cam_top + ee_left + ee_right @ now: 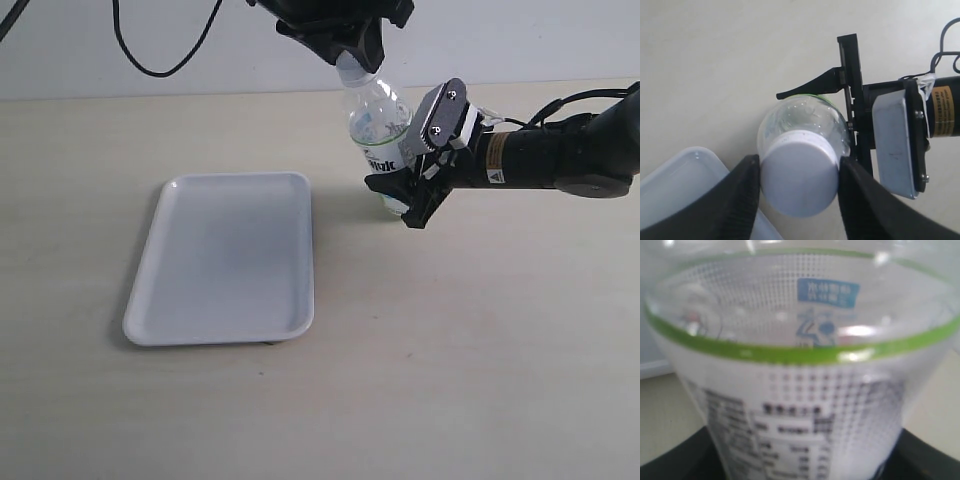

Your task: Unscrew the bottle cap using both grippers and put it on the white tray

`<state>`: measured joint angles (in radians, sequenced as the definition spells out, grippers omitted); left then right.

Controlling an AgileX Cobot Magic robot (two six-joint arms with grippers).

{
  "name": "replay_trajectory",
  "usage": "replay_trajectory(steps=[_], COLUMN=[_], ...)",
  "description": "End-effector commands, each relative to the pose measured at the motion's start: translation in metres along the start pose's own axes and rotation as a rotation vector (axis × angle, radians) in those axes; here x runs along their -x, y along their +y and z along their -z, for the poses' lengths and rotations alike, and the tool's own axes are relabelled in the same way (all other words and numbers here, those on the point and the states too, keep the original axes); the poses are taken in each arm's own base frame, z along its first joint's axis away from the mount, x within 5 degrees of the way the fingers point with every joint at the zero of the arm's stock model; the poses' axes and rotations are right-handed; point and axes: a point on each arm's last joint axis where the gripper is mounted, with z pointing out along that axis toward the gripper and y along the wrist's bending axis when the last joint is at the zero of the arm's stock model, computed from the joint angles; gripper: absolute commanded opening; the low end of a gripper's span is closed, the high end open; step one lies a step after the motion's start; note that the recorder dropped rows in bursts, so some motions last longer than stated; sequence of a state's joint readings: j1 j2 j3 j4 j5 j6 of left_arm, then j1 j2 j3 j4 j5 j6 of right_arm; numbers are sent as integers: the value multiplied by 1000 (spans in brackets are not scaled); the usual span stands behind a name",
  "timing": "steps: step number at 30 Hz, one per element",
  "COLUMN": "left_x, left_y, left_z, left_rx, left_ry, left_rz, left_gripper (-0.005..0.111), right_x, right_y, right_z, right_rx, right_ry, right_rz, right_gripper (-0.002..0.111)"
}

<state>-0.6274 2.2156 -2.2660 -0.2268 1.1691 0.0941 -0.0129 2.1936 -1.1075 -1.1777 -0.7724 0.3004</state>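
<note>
The clear bottle (378,125) with its white label stands slightly tilted on the table, just right of the white tray (225,260). My left gripper (350,50), all black, comes down from above. In the left wrist view it (799,175) is shut on the white bottle cap (799,172), with a black finger (740,200) pressed on each side. My right gripper (402,182), with black fingers, is shut on the bottle's lower body. The right wrist view is filled by the bottle (800,365), and dark fingers (670,462) show at its sides.
The tray's back right corner (685,172) lies close beside the bottle. The right arm (560,155) stretches in from the right over the light wooden table (450,350). A black cable (150,55) hangs at the back left.
</note>
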Motion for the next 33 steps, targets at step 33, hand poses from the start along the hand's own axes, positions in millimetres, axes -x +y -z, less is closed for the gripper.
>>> replay_trajectory(steps=[33], left_x=[-3], left_y=[-5], left_z=[3], left_rx=[-33], left_ry=[54], left_rz=[662], left_gripper=[0], right_x=[-6], right_y=[3], right_z=[-1], right_rx=[14], right_ry=[51], right_rz=[22], right_gripper=[0])
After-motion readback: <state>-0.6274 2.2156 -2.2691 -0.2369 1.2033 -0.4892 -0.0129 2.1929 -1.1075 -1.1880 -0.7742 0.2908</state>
